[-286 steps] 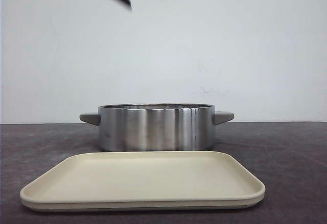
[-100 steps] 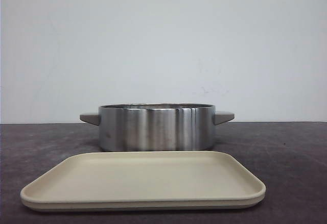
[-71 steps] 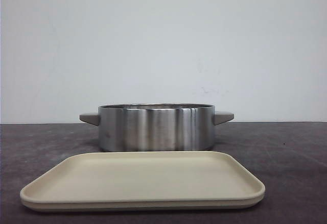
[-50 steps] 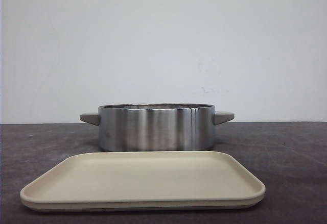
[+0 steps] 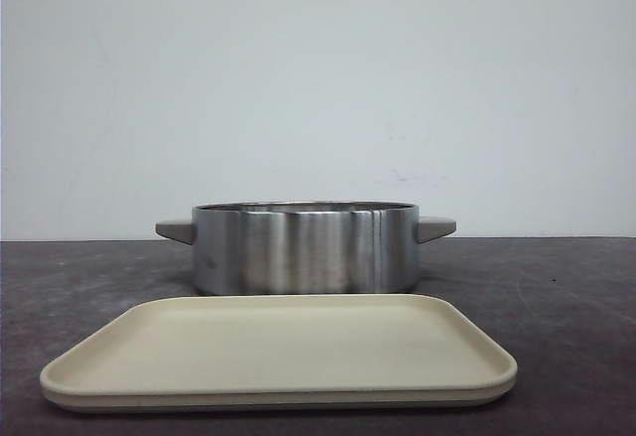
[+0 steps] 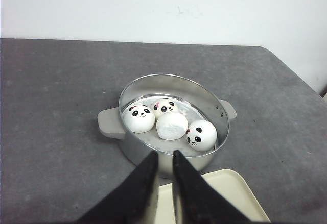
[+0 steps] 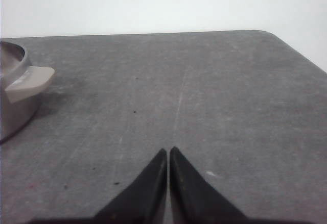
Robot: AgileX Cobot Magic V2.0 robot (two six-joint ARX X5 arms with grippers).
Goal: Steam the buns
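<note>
Several white buns lie inside the steel pot (image 6: 208, 97) in the left wrist view. Panda faces show on a bun (image 6: 139, 118) by the handle, one (image 6: 165, 105) behind it and one (image 6: 201, 135) at the other side. A plain white bun (image 6: 171, 125) sits between them. My left gripper (image 6: 164, 153) hovers over the pot's near rim, fingers a narrow gap apart, holding nothing. My right gripper (image 7: 168, 150) is shut and empty above bare table. The front view shows the pot (image 5: 303, 249) but its wall hides the buns, and neither gripper appears there.
A beige tray (image 5: 278, 347) lies just in front of the pot, and its corner (image 6: 230, 193) shows under my left fingers. One pot handle (image 7: 30, 81) shows in the right wrist view. The dark grey table ends at a rounded corner (image 7: 286, 38).
Black fingertips that showed at the top of the front view 2.9 s ago have left it. Pot and tray have not moved.
</note>
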